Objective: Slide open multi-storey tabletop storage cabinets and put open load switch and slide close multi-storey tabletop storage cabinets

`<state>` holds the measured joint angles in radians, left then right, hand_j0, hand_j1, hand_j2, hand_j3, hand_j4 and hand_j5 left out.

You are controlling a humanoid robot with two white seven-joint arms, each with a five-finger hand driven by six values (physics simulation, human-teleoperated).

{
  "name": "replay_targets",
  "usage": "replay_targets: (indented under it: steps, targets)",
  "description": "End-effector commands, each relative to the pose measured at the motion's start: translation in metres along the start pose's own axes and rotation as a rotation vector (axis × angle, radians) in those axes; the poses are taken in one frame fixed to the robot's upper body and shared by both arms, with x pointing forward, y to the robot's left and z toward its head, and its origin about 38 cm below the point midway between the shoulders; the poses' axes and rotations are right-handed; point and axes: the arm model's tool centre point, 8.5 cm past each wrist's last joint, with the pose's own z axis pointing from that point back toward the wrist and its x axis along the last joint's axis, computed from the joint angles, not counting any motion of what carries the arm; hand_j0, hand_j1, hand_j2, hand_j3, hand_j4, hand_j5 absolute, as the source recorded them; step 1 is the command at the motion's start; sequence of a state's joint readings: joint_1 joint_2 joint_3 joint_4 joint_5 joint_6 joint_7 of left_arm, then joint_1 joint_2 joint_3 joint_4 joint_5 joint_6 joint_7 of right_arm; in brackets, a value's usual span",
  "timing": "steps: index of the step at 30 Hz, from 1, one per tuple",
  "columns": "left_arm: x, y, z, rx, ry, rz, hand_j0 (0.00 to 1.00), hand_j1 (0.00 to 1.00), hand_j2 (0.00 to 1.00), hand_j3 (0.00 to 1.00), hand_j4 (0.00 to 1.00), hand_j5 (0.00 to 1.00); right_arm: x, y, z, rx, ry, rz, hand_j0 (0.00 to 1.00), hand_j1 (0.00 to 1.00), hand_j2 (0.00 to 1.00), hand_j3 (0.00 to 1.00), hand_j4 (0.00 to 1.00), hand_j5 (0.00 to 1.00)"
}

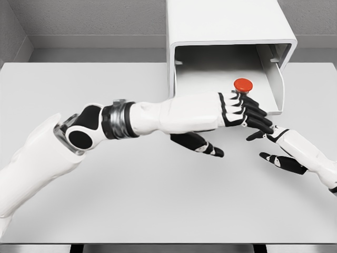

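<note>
While half-hiding red switch (pixel 243 84), left robot hand (pixel 239 109) open, not holding it; drawer (pixel 268 79) out.

I can read no writing, label, brand, number or sign anywhere in front of me.
</note>
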<state>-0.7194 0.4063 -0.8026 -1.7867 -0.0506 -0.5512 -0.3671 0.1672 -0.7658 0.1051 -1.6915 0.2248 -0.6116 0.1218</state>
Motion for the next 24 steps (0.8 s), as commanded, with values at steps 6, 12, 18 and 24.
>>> replay_targets:
  steps: [6,12,18,24]
  targets:
    - [0.002,0.080,0.135,0.284,0.265,-0.202,1.00,1.00,1.00,1.00,1.00,1.00,0.005,-0.001,-0.004,-0.010,-0.017,-0.005,0.67,0.67,0.67,0.67,0.67,0.67]
    - [-0.017,0.024,0.310,0.365,0.819,-0.119,1.00,1.00,1.00,1.00,1.00,1.00,0.020,0.000,-0.012,-0.008,-0.068,0.001,0.67,0.67,0.67,0.67,0.67,0.67]
    - [-0.035,-0.054,0.382,0.384,1.056,0.107,1.00,1.00,1.00,1.00,1.00,1.00,0.027,0.002,-0.022,-0.023,-0.102,-0.009,0.67,0.67,0.67,0.67,0.67,0.67]
    - [-0.034,-0.060,0.382,0.375,1.059,0.122,1.00,1.00,1.00,1.00,1.00,1.00,0.030,-0.001,-0.031,-0.032,-0.124,-0.009,0.67,0.67,0.67,0.67,0.67,0.67]
